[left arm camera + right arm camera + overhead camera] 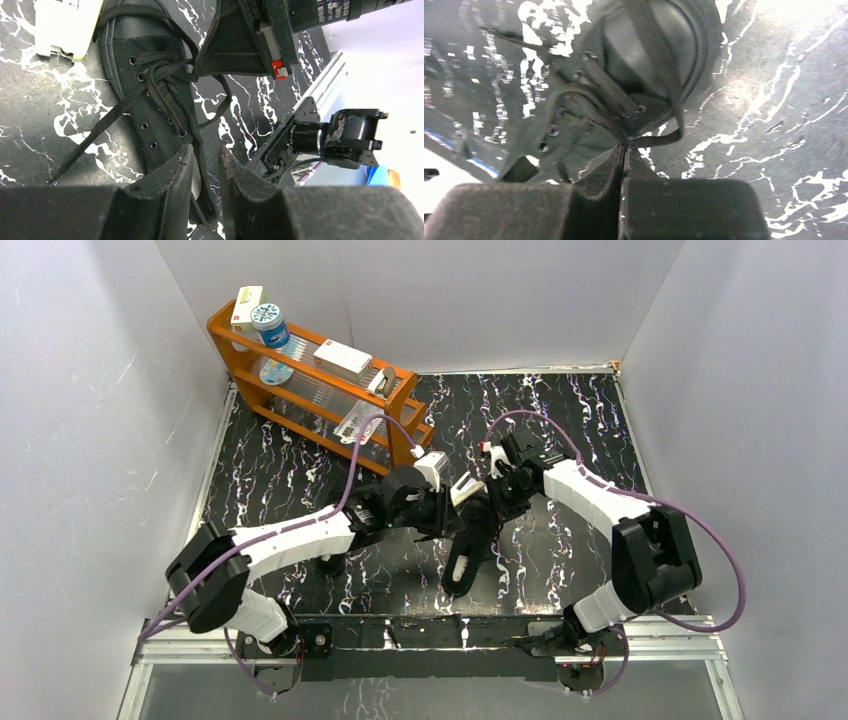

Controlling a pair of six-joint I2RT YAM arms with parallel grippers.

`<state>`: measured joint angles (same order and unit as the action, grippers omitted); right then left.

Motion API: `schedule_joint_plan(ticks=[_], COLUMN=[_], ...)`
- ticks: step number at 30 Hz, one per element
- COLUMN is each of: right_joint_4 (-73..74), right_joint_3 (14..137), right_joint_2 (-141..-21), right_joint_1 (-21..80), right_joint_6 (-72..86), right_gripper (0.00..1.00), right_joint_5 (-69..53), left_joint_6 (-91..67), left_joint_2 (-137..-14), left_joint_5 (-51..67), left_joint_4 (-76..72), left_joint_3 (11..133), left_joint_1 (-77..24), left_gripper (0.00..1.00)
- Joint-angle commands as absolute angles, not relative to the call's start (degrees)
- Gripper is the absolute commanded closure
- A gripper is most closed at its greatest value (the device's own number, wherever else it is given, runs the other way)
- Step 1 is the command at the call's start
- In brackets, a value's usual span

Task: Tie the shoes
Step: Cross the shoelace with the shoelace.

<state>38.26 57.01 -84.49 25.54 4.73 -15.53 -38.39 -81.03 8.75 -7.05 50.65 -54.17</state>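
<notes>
One black shoe lies in the middle of the table with its toe towards the back, and both grippers meet over it. Its laces are crossed loosely over the eyelets, and one end trails onto the table. My right gripper is shut, pinching a lace that bends away from its tips; it also hangs at the top of the left wrist view. My left gripper stands slightly open at the shoe's side, with nothing in the gap. A dark shape under my left forearm may be the other shoe.
An orange rack with boxes and a jar stands at the back left. A white object sits just beyond the shoe's toe. The metal rail with the arm bases runs along the near edge. White walls close in three sides.
</notes>
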Motion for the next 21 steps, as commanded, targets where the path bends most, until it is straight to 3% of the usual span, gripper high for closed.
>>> schedule_joint_plan(ticks=[1,3,9,13,16,21], right_joint_4=[39.8,42.7,48.3,50.0,47.8,43.3], right_joint_3=[60.6,62.4,65.3,66.4,65.4,63.8], right_joint_2=[-88.2,-89.8,-86.8,-82.2,-80.0,-83.3], right_joint_1=[25.7,25.7,25.8,26.2,26.7,26.7], right_joint_6=[4.5,4.4,3.2,1.6,0.8,1.5], right_gripper=[0.82,0.68,0.56,0.55,0.59,0.62], right_joint_5=[-8.2,-3.7,-4.0,-11.2,-17.7,-23.6], left_joint_6=[-37.7,-37.7,-36.7,-35.2,-34.3,-33.7], left_joint_2=[-83.8,-84.2,-82.4,-80.0,-78.1,-76.1], left_joint_5=[11.2,10.1,8.2,7.1,5.9,5.4], left_joint_4=[-9.8,-9.3,-7.7,-6.0,-5.1,-3.2], left_joint_3=[54.0,54.6,53.9,52.3,50.8,50.2], left_joint_1=[-54.0,-54.0,-53.9,-53.4,-53.0,-52.8], left_gripper=[0.77,0.77,0.75,0.72,0.70,0.70])
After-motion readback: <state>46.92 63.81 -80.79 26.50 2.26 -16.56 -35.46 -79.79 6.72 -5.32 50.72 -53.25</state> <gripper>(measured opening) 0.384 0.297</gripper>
